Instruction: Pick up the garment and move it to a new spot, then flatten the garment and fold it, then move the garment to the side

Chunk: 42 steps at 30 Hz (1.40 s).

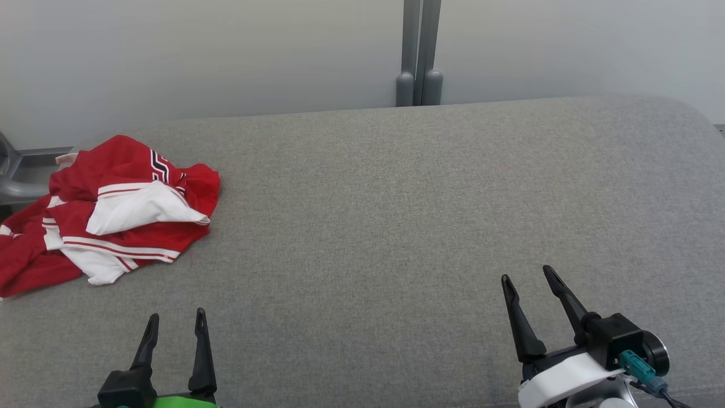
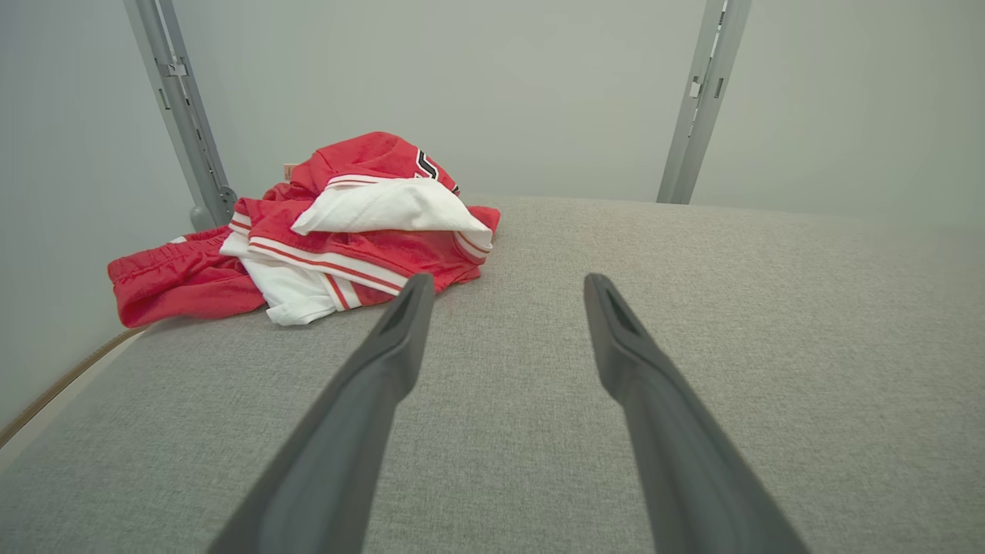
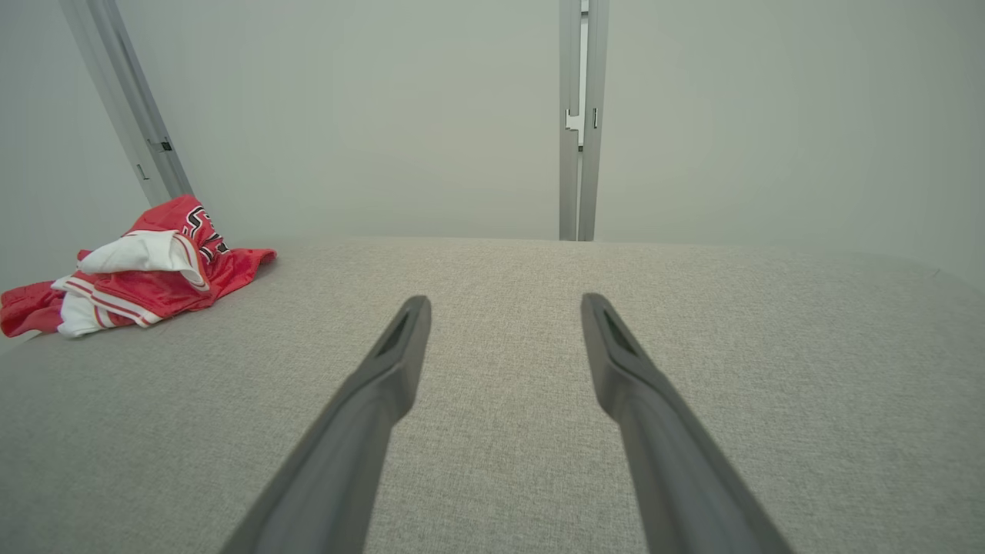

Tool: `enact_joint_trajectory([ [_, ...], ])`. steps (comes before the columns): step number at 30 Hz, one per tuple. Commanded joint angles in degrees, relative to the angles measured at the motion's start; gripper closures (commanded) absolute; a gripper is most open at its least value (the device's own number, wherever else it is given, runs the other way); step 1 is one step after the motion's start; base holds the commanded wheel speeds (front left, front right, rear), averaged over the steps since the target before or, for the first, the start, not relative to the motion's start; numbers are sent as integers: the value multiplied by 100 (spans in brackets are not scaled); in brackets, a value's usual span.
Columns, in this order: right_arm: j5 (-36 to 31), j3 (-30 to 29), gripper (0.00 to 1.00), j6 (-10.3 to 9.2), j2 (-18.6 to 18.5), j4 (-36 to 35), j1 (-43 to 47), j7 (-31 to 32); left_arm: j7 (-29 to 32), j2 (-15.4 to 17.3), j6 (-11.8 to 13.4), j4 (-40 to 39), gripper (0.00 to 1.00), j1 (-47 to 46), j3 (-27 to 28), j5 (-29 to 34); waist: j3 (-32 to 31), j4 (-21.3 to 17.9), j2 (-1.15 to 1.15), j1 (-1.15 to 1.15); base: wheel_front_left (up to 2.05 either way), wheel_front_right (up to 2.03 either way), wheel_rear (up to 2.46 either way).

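Crumpled garment point(image 1: 113, 209) on grey cushion point(image 1: 396, 226), post point(image 1: 419, 56) behind

Two pairs of long dark jaws on black mounts, one wrist cased in green, the other in white.

The left jaws are two slim black fingers point(image 1: 201, 357) tapering to narrow tips, on a blocky black base point(image 1: 124, 388) above bright green casing point(image 1: 181, 401). The right jaws have the same tapered shape, matt dark grey up close with a slotted groove near each tip, set in a black housing point(image 1: 617, 334) over a curved white shell point(image 1: 561, 377). A teal connector point(image 1: 631, 362) with a dark cable point(image 1: 671, 398) plugs in beside a round black cap point(image 1: 657, 351).
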Motion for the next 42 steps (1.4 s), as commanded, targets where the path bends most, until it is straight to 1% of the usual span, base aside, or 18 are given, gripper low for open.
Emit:
enact_joint_trajectory([
  [1, 12, -14, 0, 2, -28, 22, -64, -21, -4, 14, 31, 11, 0, 72, 21, -61, 4, -2, 0, 0, 0, 0, 0],
  [7, 44, -32, 0, 2, -28, 31, -80, -21, -4, 14, 33, 37, 0, 40, 12, -140, 23, -4, 0, 0, 0, 0, 0],
  [31, 42, -83, 0, 2, -28, -29, -60, -21, -4, 13, 35, 12, 0, -39, -50, -98, 41, 63, 0, 0, 0, 0, 0],
  [37, 32, -71, 0, 2, -26, -88, -46, -21, -4, 15, -5, 23, 0, -109, -54, -33, 59, 328, 0, 0, 0, 0, 0],
  [40, 58, -69, 0, 2, -26, -118, -46, -21, -4, 15, -10, 26, 0, -129, -44, -8, 62, 545, 0, 0, 0, 0, 0],
  [41, 67, -82, 0, 2, -27, -132, -43, -21, -4, 16, -29, 40, 0, -139, -37, -2, 63, 717, 0, 0, 0, 0, 0],
  [42, 63, -73, 0, 1, -27, -132, -46, -21, -4, 15, -39, 42, 0, -146, -24, 2, 63, 800, 0, 0, 0, 0, 0],
])
